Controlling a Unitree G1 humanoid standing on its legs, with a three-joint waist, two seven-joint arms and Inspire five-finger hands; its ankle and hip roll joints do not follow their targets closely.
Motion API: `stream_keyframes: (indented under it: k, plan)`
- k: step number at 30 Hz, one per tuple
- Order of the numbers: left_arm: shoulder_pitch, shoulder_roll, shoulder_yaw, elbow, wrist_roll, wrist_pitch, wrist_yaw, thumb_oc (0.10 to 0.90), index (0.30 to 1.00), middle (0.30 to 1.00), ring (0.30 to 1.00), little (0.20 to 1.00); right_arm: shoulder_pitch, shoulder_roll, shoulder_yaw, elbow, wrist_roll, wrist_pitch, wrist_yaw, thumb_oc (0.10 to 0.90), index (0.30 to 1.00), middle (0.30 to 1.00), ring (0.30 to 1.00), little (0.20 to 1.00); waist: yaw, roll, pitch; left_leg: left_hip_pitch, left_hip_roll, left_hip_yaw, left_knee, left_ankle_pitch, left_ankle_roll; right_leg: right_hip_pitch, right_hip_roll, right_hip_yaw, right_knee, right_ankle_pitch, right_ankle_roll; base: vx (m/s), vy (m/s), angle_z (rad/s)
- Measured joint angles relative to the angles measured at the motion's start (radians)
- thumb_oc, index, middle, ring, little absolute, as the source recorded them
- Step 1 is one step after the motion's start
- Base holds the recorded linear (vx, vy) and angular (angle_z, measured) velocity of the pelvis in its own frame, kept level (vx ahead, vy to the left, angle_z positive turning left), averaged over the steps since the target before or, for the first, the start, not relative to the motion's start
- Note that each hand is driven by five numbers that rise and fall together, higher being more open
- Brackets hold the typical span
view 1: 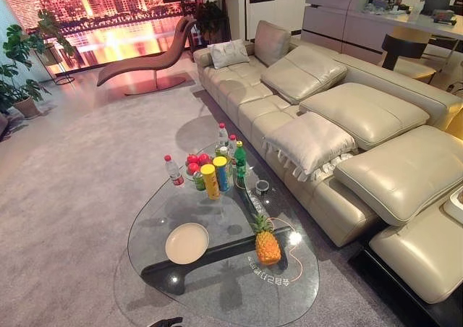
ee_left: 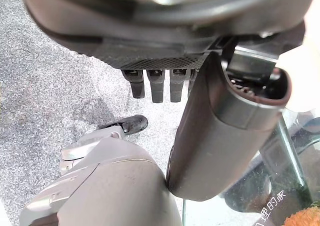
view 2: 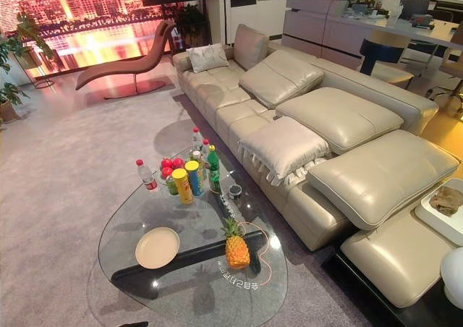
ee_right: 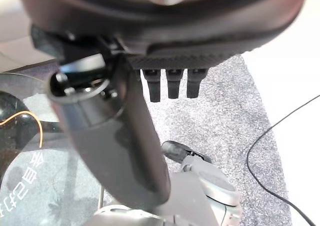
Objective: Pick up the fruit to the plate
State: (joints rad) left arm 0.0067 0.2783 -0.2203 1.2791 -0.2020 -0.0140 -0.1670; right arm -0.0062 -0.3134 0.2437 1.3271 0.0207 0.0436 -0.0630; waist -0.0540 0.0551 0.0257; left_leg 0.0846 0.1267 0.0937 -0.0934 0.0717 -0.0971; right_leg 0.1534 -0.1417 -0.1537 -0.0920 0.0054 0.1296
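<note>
A pineapple [view 1: 267, 246] is lying on its side on the glass table [view 1: 217, 298], near the empty plate [view 1: 187, 242] (red fruit [view 1: 197, 160] is sitting among bottles at the far end). The left hand [ee_left: 210, 131] and right hand [ee_right: 120, 146] are hanging above the carpet, fingers straight, holding nothing.

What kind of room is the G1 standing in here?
Most likely a home-style living room or showroom lounge: a long beige leather sofa, a glass coffee table holding a plate, a pineapple and bottles, and a chaise lounge on grey carpet.
</note>
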Motion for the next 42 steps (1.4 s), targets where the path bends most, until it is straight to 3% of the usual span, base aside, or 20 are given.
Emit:
stream_keyframes:
  k: [14, 21, 24, 27, 32, 39, 42]
  plan:
    - [-0.002, -0.021, 0.000, -0.001, -0.019, 0.000, 0.028, 0.800, 0.900, 0.900, 0.900, 0.900, -0.013, -0.014, -0.001, -0.001, 0.002, 0.010, -0.006, 0.800, 0.900, 0.900, 0.900, 0.900, 0.001, 0.023, 0.014, -0.024, 0.003, 0.001, 0.000, -0.002, -0.005, -0.025, 0.000, 0.000, 0.000, -0.004, -0.001, -0.01, -0.003, 0.00]
    - [-0.030, -0.023, 0.002, -0.004, -0.082, -0.002, 0.048, 0.800, 0.900, 0.900, 0.900, 0.900, -0.031, -0.055, -0.010, 0.000, 0.009, 0.013, -0.006, 0.800, 0.900, 0.900, 0.900, 0.900, 0.013, 0.035, 0.079, -0.108, -0.001, -0.007, 0.007, 0.021, -0.013, -0.109, 0.004, -0.001, 0.000, 0.016, -0.004, -0.10, 0.007, 0.01]
    - [-0.109, -0.021, 0.002, -0.019, -0.102, -0.007, 0.054, 0.800, 0.900, 0.900, 0.900, 0.900, -0.097, -0.075, -0.022, 0.000, 0.020, 0.012, -0.007, 0.800, 0.900, 0.900, 0.900, 0.900, 0.014, 0.049, 0.195, -0.180, -0.008, -0.023, 0.008, 0.052, -0.008, -0.169, 0.003, -0.005, 0.004, 0.040, -0.003, -0.16, 0.011, 0.08]
    - [-0.153, -0.018, 0.005, -0.033, -0.125, -0.013, 0.044, 0.800, 0.900, 0.900, 0.900, 0.900, -0.150, -0.080, -0.032, 0.000, 0.031, 0.016, -0.006, 0.800, 0.900, 0.900, 0.900, 0.900, 0.020, 0.043, 0.284, -0.215, -0.016, -0.030, 0.008, 0.066, -0.001, -0.199, -0.003, -0.006, 0.006, 0.056, 0.002, -0.10, 0.012, 0.07]
    - [-0.181, 0.011, 0.005, -0.065, -0.177, -0.038, 0.045, 0.800, 0.900, 0.900, 0.900, 0.900, -0.238, -0.082, -0.032, -0.004, 0.040, 0.013, -0.008, 0.800, 0.900, 0.900, 0.900, 0.900, 0.024, 0.035, 0.353, -0.264, -0.029, -0.033, 0.008, 0.076, 0.008, -0.247, -0.014, -0.003, 0.006, 0.067, 0.007, -0.06, 0.018, 0.01]
    - [-0.262, 0.058, -0.001, -0.109, -0.255, -0.066, 0.024, 0.800, 0.900, 0.900, 0.900, 0.900, -0.345, -0.088, -0.040, -0.042, 0.127, 0.008, -0.033, 0.800, 0.900, 0.900, 0.900, 0.900, 0.028, 0.058, 0.431, -0.336, -0.037, -0.036, 0.008, 0.094, 0.015, -0.318, -0.020, -0.003, 0.007, 0.083, 0.011, -0.08, 0.022, 0.01]
    - [-0.307, 0.059, -0.004, -0.158, -0.328, -0.091, 0.047, 0.800, 0.900, 0.900, 0.900, 0.900, -0.388, -0.089, -0.040, -0.065, 0.178, -0.025, -0.064, 0.800, 0.900, 0.900, 0.900, 0.900, 0.027, 0.059, 0.467, -0.373, -0.040, -0.034, 0.009, 0.102, 0.018, -0.357, -0.024, -0.001, 0.007, 0.094, 0.012, -0.10, -0.036, -0.02]
